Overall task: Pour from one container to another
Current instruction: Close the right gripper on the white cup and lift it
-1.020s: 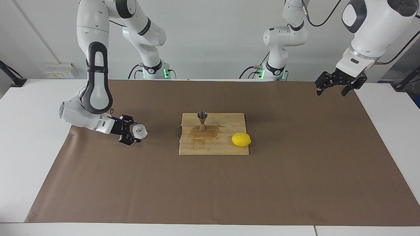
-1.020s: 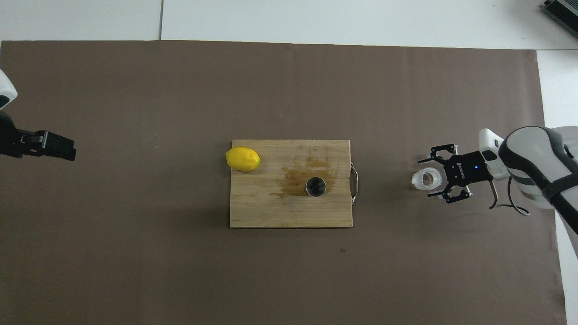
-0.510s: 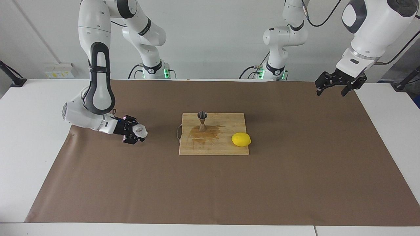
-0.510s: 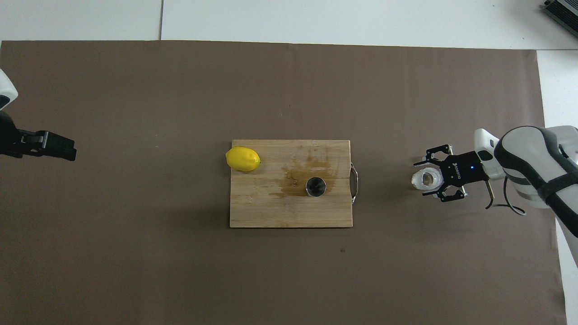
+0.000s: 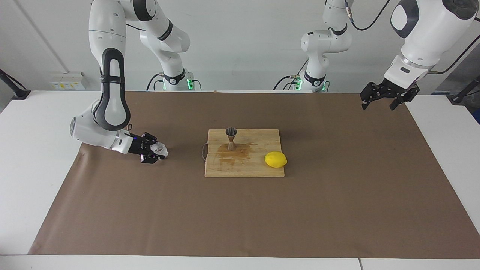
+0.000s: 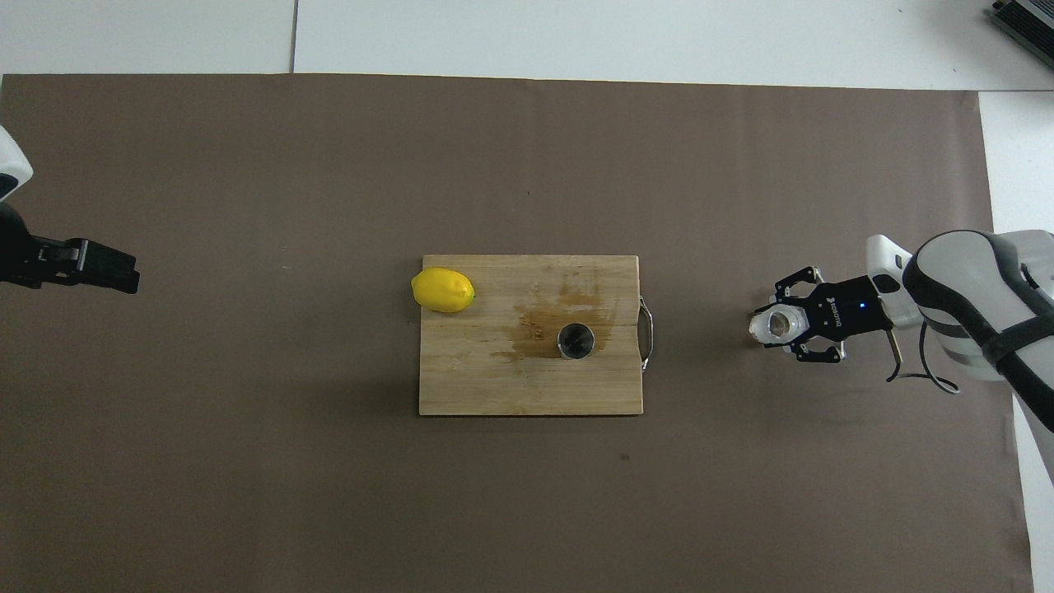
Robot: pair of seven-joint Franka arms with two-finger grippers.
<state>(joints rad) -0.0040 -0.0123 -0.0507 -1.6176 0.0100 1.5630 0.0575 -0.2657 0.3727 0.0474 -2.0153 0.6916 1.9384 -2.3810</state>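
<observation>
Your right gripper (image 5: 155,152) is sitting low at the middle left of the facing view, its fingers pinching the small whitish cup (image 5: 160,149), which is resting on the brown paper (image 5: 337,195) toward the right arm's end of the table. In the overhead view the same right gripper (image 6: 790,325) is showing at the middle right of the frame, with the cup (image 6: 774,326) squeezed between its fingertips and its mouth facing up. So you are gripping the source container, but by the look of it you are not yet lifting it; the cup seems to be on the paper, well apart from the cutting board (image 5: 258,167). The steel jigger (image 5: 231,138) is standing upright on the board near the centre of the frame, toward the board's handle end, and from above the jigger (image 6: 575,341) is showing its open top. A brownish wet stain (image 5: 234,153) is spreading over the wood around its foot, and I cannot tell whether the jigger is holding any liquid. A lemon (image 5: 275,159) is lying on the board toward the left arm's end. Your left gripper (image 5: 386,96) is waiting in the air at the upper right of the facing view, fingers spread and holding nothing. I judge that the whole carry, the tilt over the jigger and the pour itself are all left for you to do.
</observation>
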